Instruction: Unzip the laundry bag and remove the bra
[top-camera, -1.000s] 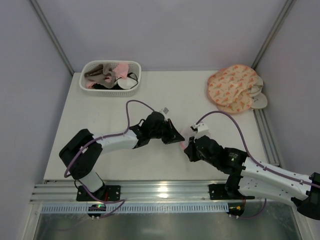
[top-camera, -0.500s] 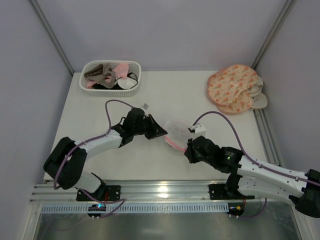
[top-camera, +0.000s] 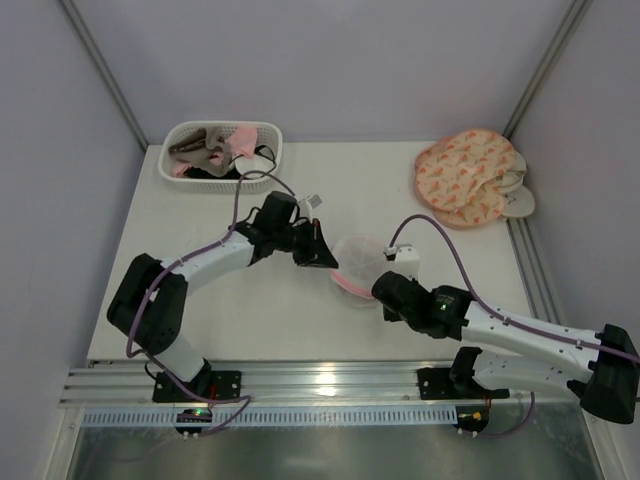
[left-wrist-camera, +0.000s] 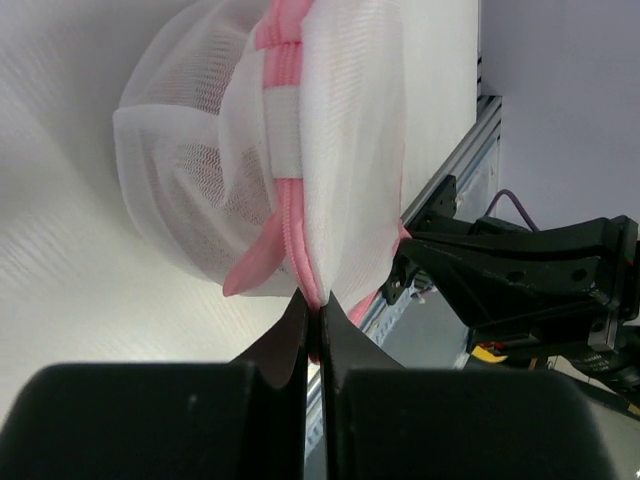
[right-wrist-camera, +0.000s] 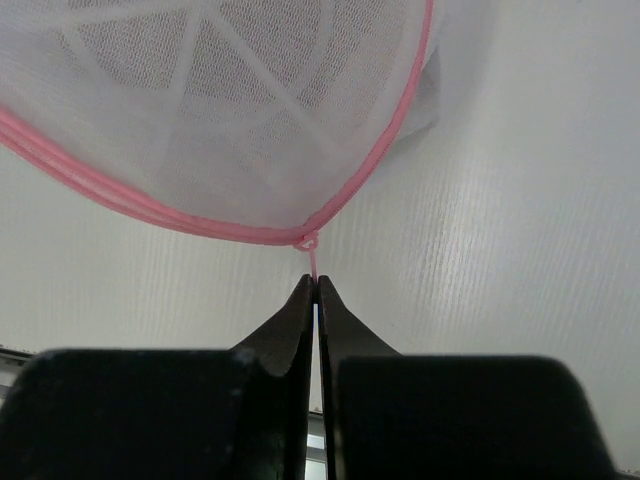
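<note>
The laundry bag (top-camera: 358, 262) is a round white mesh pouch with a pink zipper rim, held between my two grippers near the table's middle. My left gripper (top-camera: 328, 262) is shut on the bag's pink zipper edge (left-wrist-camera: 312, 295); the bag (left-wrist-camera: 230, 150) fills the left wrist view. My right gripper (top-camera: 380, 288) is shut on the thin pink zipper pull (right-wrist-camera: 313, 262) below the bag's rim (right-wrist-camera: 200, 222). A pink flap (left-wrist-camera: 255, 265) hangs from the bag. No bra shows through the mesh.
A white basket (top-camera: 222, 155) with several garments stands at the back left. A peach orange-patterned fabric piece (top-camera: 467, 176) lies at the back right. A metal rail (top-camera: 320, 382) runs along the table's near edge.
Both grippers shifted with the bag: the left gripper moved left and back, the right gripper moved slightly right and nearer. The bag now sits more spread between them.
</note>
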